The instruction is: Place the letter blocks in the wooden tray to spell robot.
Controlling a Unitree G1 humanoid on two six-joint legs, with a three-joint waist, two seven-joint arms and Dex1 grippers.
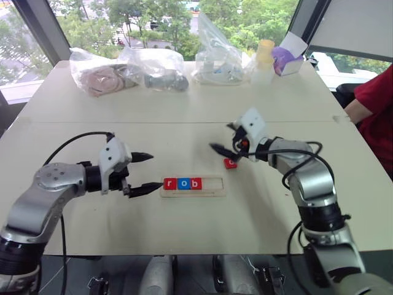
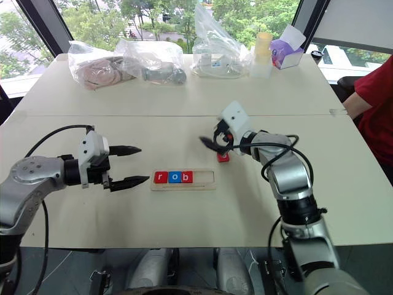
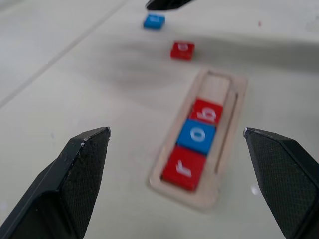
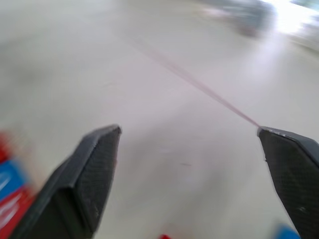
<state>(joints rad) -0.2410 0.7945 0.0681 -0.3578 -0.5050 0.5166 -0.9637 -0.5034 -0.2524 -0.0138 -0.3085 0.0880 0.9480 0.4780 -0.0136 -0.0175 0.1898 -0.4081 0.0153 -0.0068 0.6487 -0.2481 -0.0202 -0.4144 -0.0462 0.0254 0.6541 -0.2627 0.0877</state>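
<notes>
The wooden tray (image 1: 212, 185) lies at the table's middle, with a red r (image 1: 169, 183), a blue o (image 1: 183, 183) and a red b (image 1: 196, 183) side by side in its left part. Its right part is bare. A loose red letter block (image 1: 230, 163) rests on the table behind the tray's right end. In the left wrist view a loose blue letter block (image 3: 154, 21) lies a little beyond that red one. My right gripper (image 1: 224, 140) hovers open just above the red block. My left gripper (image 1: 153, 171) stands open just left of the tray, holding nothing.
Clear plastic bags (image 1: 98, 72) with items line the table's far side, beside a stack of yellowish cups (image 1: 264, 58) and a box holding something purple (image 1: 284, 58). A person in a red sleeve (image 1: 376, 107) sits at the table's right edge.
</notes>
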